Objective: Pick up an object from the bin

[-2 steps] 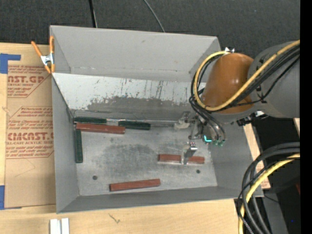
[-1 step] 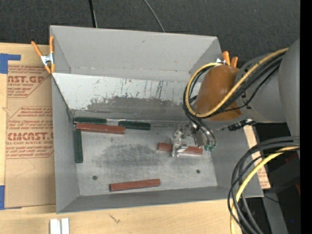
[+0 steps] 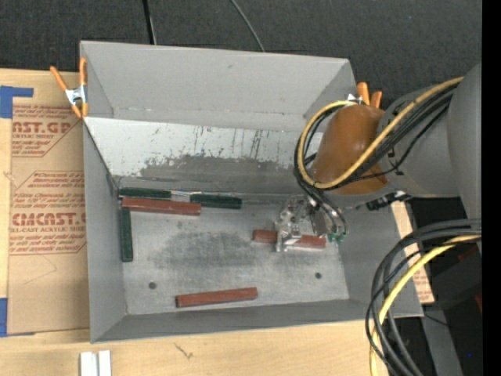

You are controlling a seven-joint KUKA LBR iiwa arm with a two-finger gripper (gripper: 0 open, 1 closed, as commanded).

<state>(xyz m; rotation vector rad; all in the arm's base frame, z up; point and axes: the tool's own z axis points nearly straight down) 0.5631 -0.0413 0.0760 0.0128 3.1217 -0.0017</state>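
Grey metal bin [image 3: 196,253] floor: my gripper [image 3: 296,232] low over short reddish-brown flat bar [image 3: 313,242], for pickup; grasp, cannot tell.

Dark grey carpet [image 3: 352,14] is covering the floor, a black cable [image 3: 146,14] is crossing it, and a pale wooden table [image 3: 258,355] is showing below.

The camera is looking down into the grey bin [image 3: 219,84] from above, seemingly tilted slightly, with the arm [image 3: 462,139] at right.
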